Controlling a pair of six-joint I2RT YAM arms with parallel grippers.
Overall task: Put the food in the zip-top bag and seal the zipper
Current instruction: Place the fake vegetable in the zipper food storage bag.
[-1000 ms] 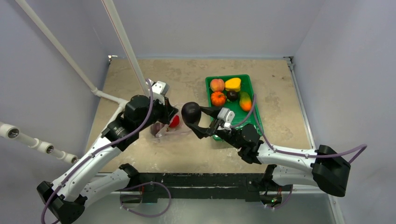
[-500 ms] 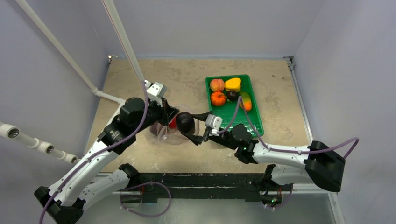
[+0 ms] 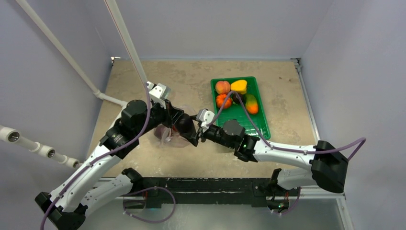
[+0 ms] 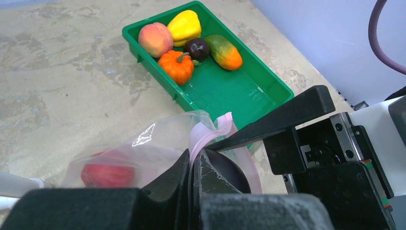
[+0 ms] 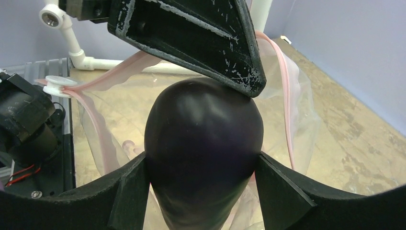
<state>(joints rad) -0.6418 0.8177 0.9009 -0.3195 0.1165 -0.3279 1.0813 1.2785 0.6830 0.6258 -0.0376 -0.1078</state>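
My left gripper (image 3: 178, 116) is shut on the pinkish zipper (image 4: 210, 134) of the clear zip-top bag (image 3: 168, 137) and holds its mouth up and open. My right gripper (image 3: 190, 132) is shut on a dark purple toy eggplant (image 5: 203, 139), which sits in the bag's mouth just under the left fingers (image 5: 206, 33). The eggplant also shows in the left wrist view (image 4: 231, 171). A red toy (image 4: 107, 173) lies inside the bag. More food lies in the green tray (image 3: 251, 125): a peach (image 3: 222, 87), a yellow pepper (image 3: 239, 86), an orange pumpkin (image 3: 220, 100) and a green-orange fruit (image 3: 252, 104).
White pipes (image 3: 122, 38) slant across the left side above the table. The right arm's cable (image 3: 239, 103) drapes over the tray. A white zipper slider (image 5: 57, 84) sits at the bag's far end. Walls close in the table on three sides.
My right gripper has lowered the eggplant into the bag's mouth. The left gripper has stayed shut on the bag's edge, shifting only slightly.
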